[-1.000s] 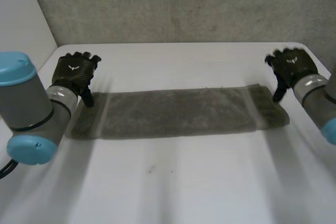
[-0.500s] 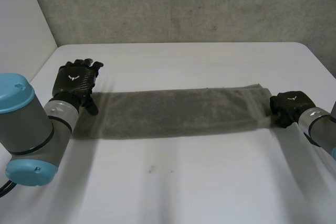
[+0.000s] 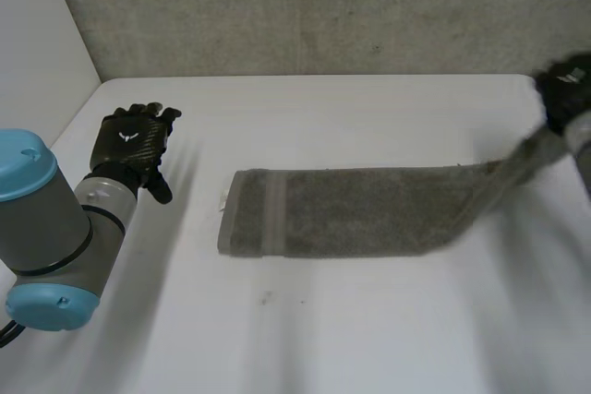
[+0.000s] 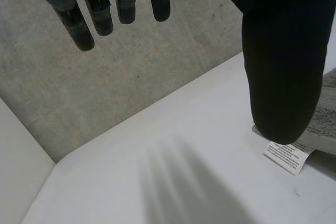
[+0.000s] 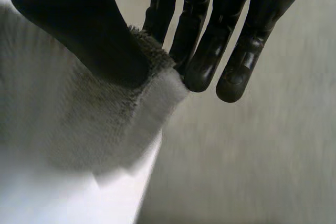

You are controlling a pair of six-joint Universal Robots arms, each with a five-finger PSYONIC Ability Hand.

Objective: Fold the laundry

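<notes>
Now towel (image 3: 360, 212) has slid toward 3 o'clock on the worktop (image 3: 323, 339): right hand (image 3: 565, 89) pinches its end, lifted at 2 o'clock; left hand (image 3: 137, 140), 9 o'clock, fingers (image 4: 101, 17) straight, empty. Needs re-grasp.

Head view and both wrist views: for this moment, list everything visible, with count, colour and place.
towel: one, grey, folded into a long strip across the table's middle, its right end raised off the table
label: one, white, at the towel's left end
table: one, white, under everything
wall: one, grey concrete, behind the table
left hand: one, black, fingers straight, left of the towel and apart from it
right hand: one, black, pinching the towel's right end between thumb and fingers
left arm: one, grey with light-blue caps, at the table's left
</notes>
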